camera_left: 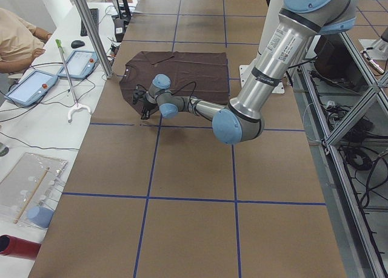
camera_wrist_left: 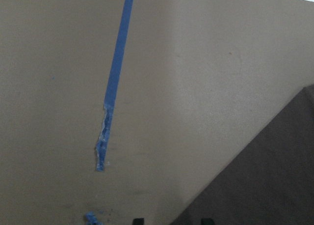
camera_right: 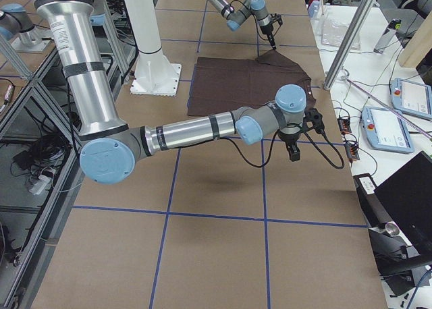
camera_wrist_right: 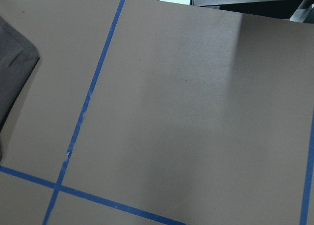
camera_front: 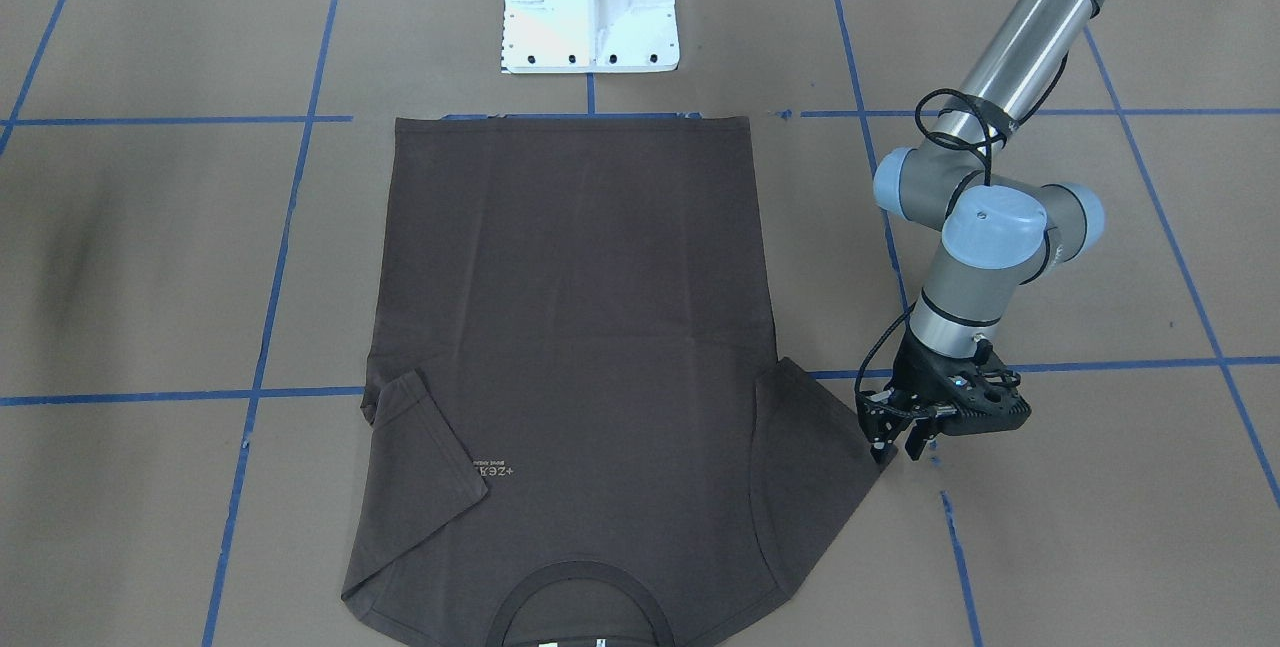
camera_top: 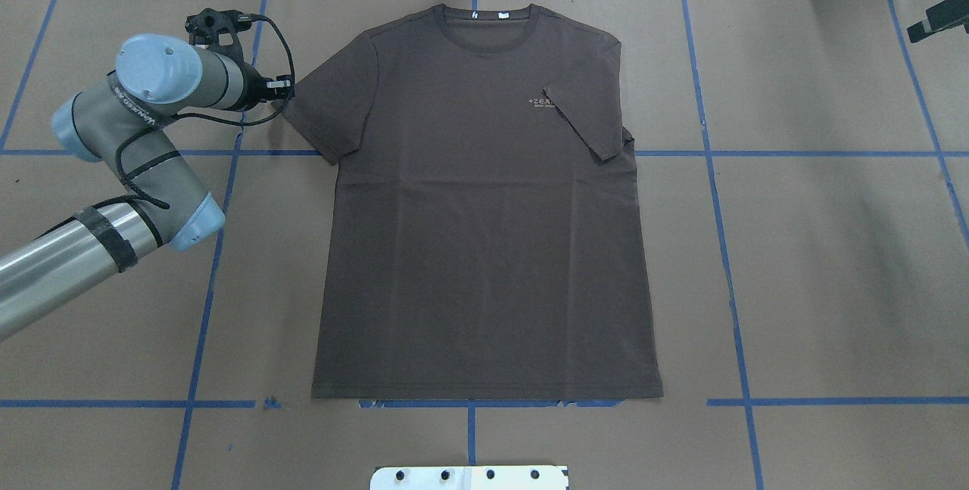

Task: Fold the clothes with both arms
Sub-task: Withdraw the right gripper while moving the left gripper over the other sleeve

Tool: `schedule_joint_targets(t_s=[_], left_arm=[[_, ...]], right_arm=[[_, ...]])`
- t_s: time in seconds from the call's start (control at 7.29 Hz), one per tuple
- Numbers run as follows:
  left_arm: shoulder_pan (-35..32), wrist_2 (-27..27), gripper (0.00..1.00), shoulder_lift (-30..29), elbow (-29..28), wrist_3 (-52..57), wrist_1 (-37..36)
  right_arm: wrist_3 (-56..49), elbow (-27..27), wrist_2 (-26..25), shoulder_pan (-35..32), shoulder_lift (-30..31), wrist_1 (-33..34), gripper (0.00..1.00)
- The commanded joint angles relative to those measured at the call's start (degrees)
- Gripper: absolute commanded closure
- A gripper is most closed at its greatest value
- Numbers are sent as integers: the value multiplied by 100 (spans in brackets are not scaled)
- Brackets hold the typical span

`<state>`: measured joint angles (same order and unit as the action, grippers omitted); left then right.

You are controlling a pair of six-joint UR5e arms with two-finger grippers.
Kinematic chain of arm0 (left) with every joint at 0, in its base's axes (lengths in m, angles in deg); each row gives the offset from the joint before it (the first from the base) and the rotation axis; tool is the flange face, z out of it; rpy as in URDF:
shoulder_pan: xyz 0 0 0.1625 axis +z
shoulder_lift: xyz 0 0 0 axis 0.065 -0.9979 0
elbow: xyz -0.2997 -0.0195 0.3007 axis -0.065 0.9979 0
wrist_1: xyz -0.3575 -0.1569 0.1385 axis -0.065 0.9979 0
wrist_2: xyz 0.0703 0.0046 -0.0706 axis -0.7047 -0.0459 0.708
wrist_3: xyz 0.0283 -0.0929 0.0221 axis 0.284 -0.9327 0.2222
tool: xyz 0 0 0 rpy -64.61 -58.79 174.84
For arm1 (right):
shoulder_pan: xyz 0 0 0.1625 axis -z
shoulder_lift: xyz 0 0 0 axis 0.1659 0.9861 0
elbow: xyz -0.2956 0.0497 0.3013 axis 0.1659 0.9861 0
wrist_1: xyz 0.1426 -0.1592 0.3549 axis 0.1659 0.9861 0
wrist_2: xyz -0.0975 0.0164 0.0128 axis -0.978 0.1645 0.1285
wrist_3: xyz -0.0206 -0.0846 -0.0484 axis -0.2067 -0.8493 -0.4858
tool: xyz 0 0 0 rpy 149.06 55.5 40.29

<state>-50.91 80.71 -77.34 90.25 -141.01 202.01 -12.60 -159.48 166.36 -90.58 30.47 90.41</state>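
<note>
**Item: T-shirt [camera_top: 484, 248], dark brown, short-sleeved.** It lies flat and face up at the middle of the paper-covered table [camera_top: 833, 285]. The collar [camera_front: 580, 567] points to the operators' side, and the hem runs along a blue tape [camera_wrist_left: 115, 72] line before the white pedestal [camera_front: 590, 2].

**By view.**
- The overhead view alone gives the whole garment. The right sleeve [camera_top: 333, 104] is spread out, and the left sleeve [camera_top: 583, 119] is folded in over the chest.
- Only the left wrist view shows the sleeve's edge running between the two fingertips [camera_wrist_left: 139, 220].
- The right arm [camera_right: 189, 130] shows only from the table's right end.

**Writing.** The pale chest lettering [camera_top: 541, 102] reads "+ZEA", and the folded sleeve covers the rest. A smaller line beneath it is too fine to read, as are the white labels [camera_top: 503, 15] inside the neck.

**Left arm [camera_front: 1010, 227].** It reaches in from the side with the wrist bent down. The left gripper [camera_front: 895, 439] points at the table, right at the spread sleeve's outer corner. Its jaws stand apart and hold nothing, and the cloth lies flat.

**Right arm.** It is stretched level above the table. The right gripper [camera_right: 293, 150] hangs fingers-down over bare paper, off the shirt's left side. Whether its fingers are parted I cannot tell.
</note>
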Motion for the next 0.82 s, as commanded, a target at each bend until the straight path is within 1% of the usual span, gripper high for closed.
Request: schedule_joint_targets(t_s=[0.0,0.14,0.27,0.41,0.55,0.69], left_arm=[[34,1,51,-5,-23,62,0],[34,1,51,4,-23,71,9],[42,1,61,-5,-23,62,9],[34,-8,82,-5,-6,36,88],[34,-8,100,-5,3,9,123],[42,1,100,-5,21,9,115]], right_arm=[[-2,-5,-1,0,15,0,0],[6,-5,-1,0,24,0,0],[6,-5,-1,0,33,0,0],[6,-5,-1,-9,33,0,0],[6,-5,-1,0,33,0,0],[6,-5,-1,-9,67,0,0]])
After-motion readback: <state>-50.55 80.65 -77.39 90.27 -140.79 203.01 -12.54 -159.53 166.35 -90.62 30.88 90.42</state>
